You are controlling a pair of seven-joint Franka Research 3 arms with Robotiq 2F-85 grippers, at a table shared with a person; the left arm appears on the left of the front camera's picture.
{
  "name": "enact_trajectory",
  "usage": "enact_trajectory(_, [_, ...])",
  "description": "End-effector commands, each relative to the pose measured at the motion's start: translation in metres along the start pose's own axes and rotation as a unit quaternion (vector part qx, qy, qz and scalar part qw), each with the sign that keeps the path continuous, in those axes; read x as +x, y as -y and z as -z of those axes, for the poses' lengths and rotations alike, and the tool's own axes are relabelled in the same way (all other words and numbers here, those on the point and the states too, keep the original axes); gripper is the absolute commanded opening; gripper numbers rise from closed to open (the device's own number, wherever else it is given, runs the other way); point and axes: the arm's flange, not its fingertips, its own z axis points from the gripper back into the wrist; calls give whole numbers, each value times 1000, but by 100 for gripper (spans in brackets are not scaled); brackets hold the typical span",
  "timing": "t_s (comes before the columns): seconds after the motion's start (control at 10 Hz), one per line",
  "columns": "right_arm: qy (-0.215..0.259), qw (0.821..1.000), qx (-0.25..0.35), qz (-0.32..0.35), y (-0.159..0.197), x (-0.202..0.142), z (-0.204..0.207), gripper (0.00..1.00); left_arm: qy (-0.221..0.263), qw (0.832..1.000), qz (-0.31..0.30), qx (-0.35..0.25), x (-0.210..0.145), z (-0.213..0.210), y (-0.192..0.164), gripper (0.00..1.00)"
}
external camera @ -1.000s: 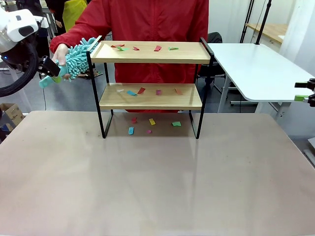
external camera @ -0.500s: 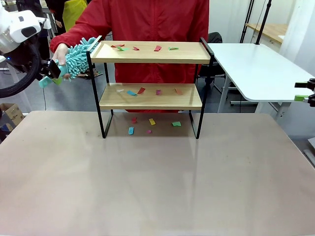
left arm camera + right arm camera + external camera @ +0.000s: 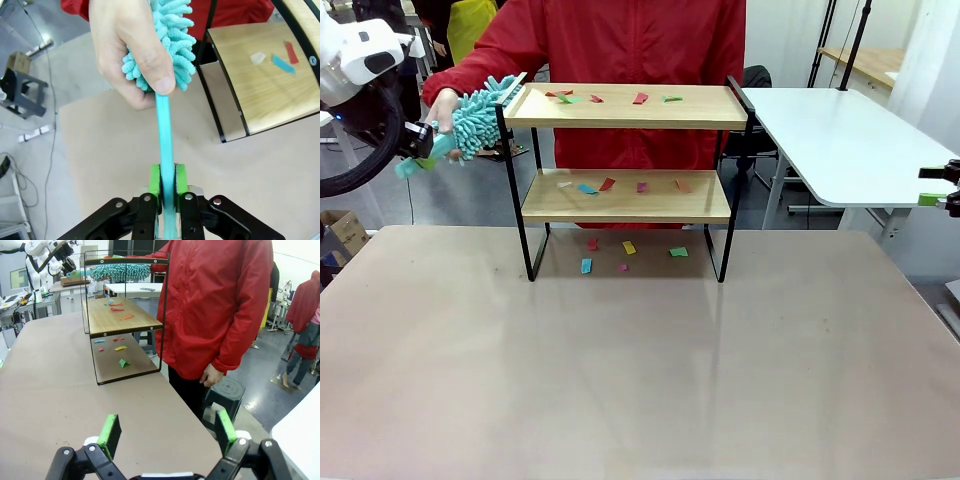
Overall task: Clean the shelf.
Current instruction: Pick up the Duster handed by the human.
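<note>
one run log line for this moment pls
phase: handover | left gripper shut on fluffy teal duster handle | person's hand holds its head | right gripper open | two-tier wooden shelf: coloured paper scraps uncleared

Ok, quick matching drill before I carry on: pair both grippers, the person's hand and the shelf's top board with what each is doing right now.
Things:
1. left gripper
2. right gripper
3. person's hand
4. shelf top board

States:
A. jaws open, nothing between them
B. strewn with paper scraps
C. jaws shut on the duster handle
D. gripping the fluffy duster head

Pairs: 1-C, 2-A, 3-D, 4-B
</note>
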Motion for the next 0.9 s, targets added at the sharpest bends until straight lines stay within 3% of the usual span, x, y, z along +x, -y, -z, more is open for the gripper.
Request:
enact_trajectory(0.0, [0,1000,1,-2,-1,3,2,100,-3,1000,-3,-12,3,1,-4,0])
enact_trajectory(0.3, [0,1000,1,-2,-1,3,2,100,3,1000,-10,-1,4,1,-9,0])
enact_trajectory(0.5, [0,1000,1,-2,-1,3,2,100,11,999,1,-39,5,1,-11,0])
enact_trajectory(0.6, [0,1000,1,-2,-1,3,2,100,-2,1000,-5,2,0,2,-6,0])
enact_trajectory(0.8, [0,1000,1,-2,-1,3,2,100,-2,1000,-5,2,0,2,-6,0])
